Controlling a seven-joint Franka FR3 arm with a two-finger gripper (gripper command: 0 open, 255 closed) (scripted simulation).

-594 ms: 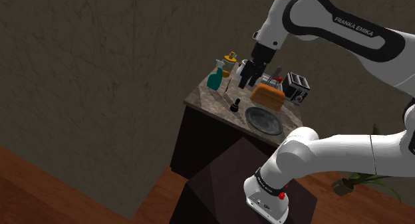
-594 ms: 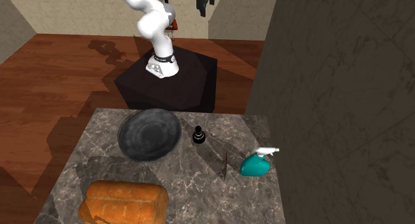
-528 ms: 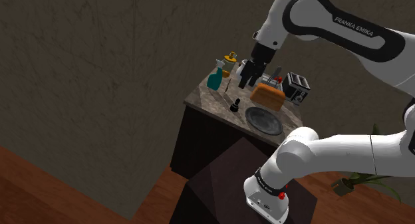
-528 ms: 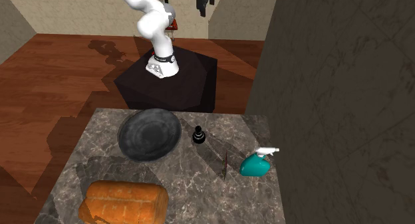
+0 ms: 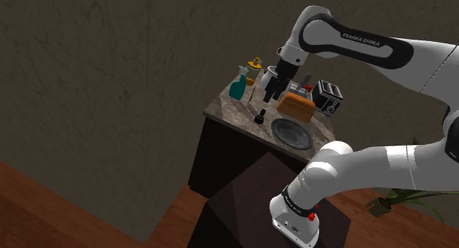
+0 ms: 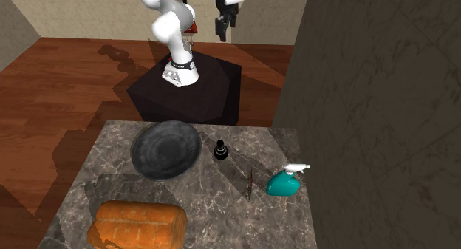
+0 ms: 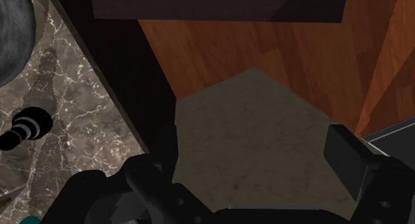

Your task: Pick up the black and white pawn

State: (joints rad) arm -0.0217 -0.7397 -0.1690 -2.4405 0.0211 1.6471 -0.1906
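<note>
The small black pawn (image 5: 259, 118) stands upright on the marble counter (image 5: 234, 109), near its front edge. In the second exterior view the pawn (image 6: 220, 151) sits just right of a dark round plate (image 6: 165, 149). My black gripper (image 5: 266, 93) hangs in the air above the counter, higher than the pawn and apart from it. It appears near the upper edge in the second exterior view as well, gripper (image 6: 220, 26). In the wrist view the fingers stand apart around nothing, gripper (image 7: 256, 159), and the pawn (image 7: 23, 128) lies well off to the side of them.
On the counter are an orange-brown bread loaf (image 5: 296, 104), a teal spray bottle (image 6: 284, 182), a toaster (image 5: 329, 96) and a thin dark utensil (image 6: 250, 183). A dark wall borders the counter (image 6: 111, 181) on the second exterior view's right. The dark stand (image 6: 185, 92) sits on wooden floor.
The arm has bent and the gripper has come down and shifted slightly to the shoulder view's left, nearer the counter. The pawn and other objects have not moved.
</note>
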